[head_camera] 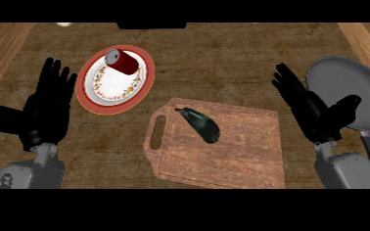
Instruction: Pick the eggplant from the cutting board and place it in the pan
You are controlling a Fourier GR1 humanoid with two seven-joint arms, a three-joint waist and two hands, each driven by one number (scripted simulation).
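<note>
**Dark eggplant (201,124) aslant on the cutting board (239,156), both hands open**

The brown, wood-grained worktop (217,54) fills the head view. The wooden cutting board lies on it at lower centre, slightly turned, with its handle slot on the left side. At the right edge sits the grey pan (339,76), partly cut off by the view, its handle running down toward the lower right. A red-rimmed plate (92,105) with a patterned white centre lies at upper left and holds a red can (121,61) on its side, silver end toward the upper left.

The left hand (47,112) shows near the left edge, fingers straight and spread, holding nothing. The right hand (311,107) is likewise flat and spread, just left of the pan, its thumb overlapping the pan's rim in this view.

The eggplant rests on the board's upper left part, near the handle slot. Its long axis runs diagonally, stem end to the upper left and rounded end to the lower right. It is well apart from the pan and from both hands.
</note>
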